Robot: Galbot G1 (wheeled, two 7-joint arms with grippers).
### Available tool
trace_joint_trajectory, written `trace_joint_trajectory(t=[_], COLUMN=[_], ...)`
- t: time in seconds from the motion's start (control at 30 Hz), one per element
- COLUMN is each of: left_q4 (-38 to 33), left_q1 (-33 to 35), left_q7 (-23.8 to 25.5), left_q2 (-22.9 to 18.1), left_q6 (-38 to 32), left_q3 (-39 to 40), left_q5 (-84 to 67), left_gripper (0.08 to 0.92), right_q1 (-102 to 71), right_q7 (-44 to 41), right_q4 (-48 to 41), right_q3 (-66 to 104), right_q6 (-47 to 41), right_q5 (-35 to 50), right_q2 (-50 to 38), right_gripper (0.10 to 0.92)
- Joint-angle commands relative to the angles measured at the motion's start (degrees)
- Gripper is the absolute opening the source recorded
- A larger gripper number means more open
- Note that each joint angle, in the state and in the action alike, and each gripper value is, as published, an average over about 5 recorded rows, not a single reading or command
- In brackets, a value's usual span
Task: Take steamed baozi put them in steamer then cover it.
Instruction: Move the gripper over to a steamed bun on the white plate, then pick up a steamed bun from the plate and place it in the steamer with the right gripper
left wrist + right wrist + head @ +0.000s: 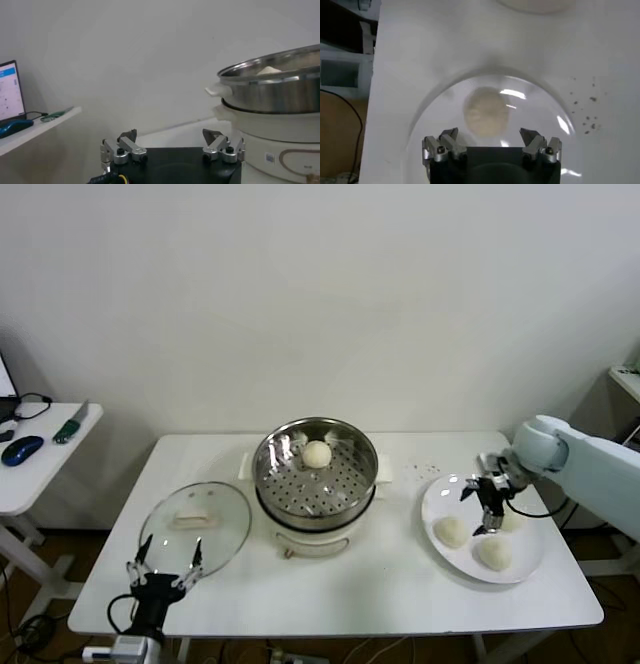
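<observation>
Head view: steamer (315, 474) holds one baozi (317, 453).

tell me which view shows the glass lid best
The head view: the cover lies whole and flat on the table, left of the steamer, handle up. Neither the left wrist view nor the right wrist view shows it.

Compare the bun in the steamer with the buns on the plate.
The bun in the steamer lies alone on the perforated metal floor; the buns on the plate number three, on smooth white china. The first sits far from either hand; the open right hand hovers over the plate ones. All are round, smooth and cream-white.
</observation>
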Motion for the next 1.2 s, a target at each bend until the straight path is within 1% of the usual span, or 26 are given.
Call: trace_joint_trajectory(t=[0.03,0.3,0.73,0.9,1.2], left_q4=[0.2,0.8,1.1,1.0,0.8], left_q1=[0.1,0.0,0.0,-0.1,0.0], left_q7=[0.0,0.0,0.0,0.0,0.0], left_q2=[-0.2,-0.2,-0.2,-0.1,-0.2], left_q6=[0.1,0.1,0.1,0.2,0.2], left_q3=[-0.3,-0.4,-0.3,-0.2,-0.2], left_q5=[0.4,0.6,0.7,0.8,0.8], left_gripper=[0.823,0.823,0.823,0.823,0.823], right_q1=[-9.7,-9.2,-8.2,-7.4,-6.4], right_q7=[0.0,0.2,-0.4,-0.6,-0.8], right_q4=[-4.8,-8.2,-11.4,-12.1,-11.7], right_q3=[7.0,7.5,6.6,6.2,5.4], right_q6=[0.2,1.2,1.9,2.1,2.2], right_q5=[-2.9,-3.4,-3.7,-3.5,-2.4], right_q2=[2.2,6.0,8.9,9.3,9.0], right_gripper=[0.823,0.823,0.817,0.753,0.705])
